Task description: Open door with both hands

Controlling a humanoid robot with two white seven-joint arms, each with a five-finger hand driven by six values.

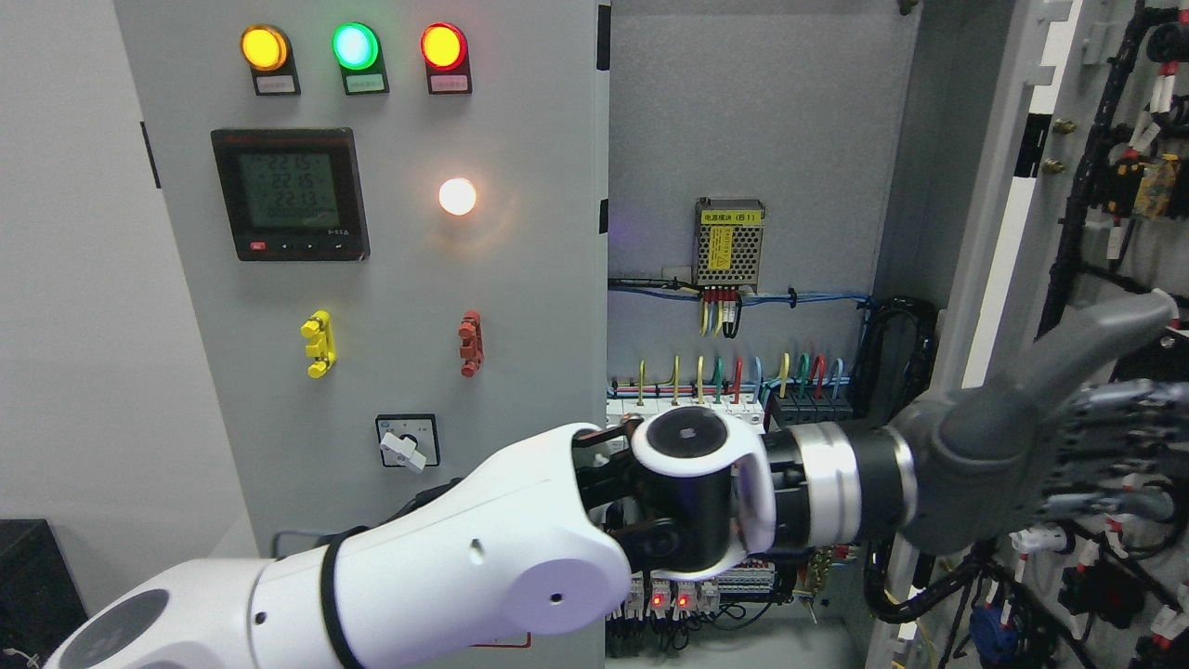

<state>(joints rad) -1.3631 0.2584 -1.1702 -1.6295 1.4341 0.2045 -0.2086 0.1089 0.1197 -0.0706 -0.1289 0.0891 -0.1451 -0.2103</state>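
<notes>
— Grey cabinet steel was seen across the whole view: a closed left door (372, 279) carrying four lit lamps (356, 46), a meter (290, 193) and a rotary switch (406, 446), and, right of that door, an exposed interior with a power supply (730, 243) and rows of wired terminals (725, 395).

— And the door being worked?

— The right door (1040, 279) was found swung well open, right of the power supply, its inner face with black cable looms turned toward the camera.

— Which hand was engaged?

— The left hand (1050, 465) was reached across from the lower left, below and right of the power supply, and was laid against the open door's inner side. The thumb was raised upward; the other fingers (1105, 437) were extended side by side toward the panel, and nothing was seen to be pinched. Whether the panel was actually touched could not be told.

— The right hand?

— It was not shown at all.

— So which step was judged to be in hand?

— The push phase, late in the task: the panel was judged to be held or driven outward with the flat of the hand.

— What would be called for next?

— A steady outward sweep away from the power supply, with the fingers kept off the looms so no wire is snagged.
</notes>
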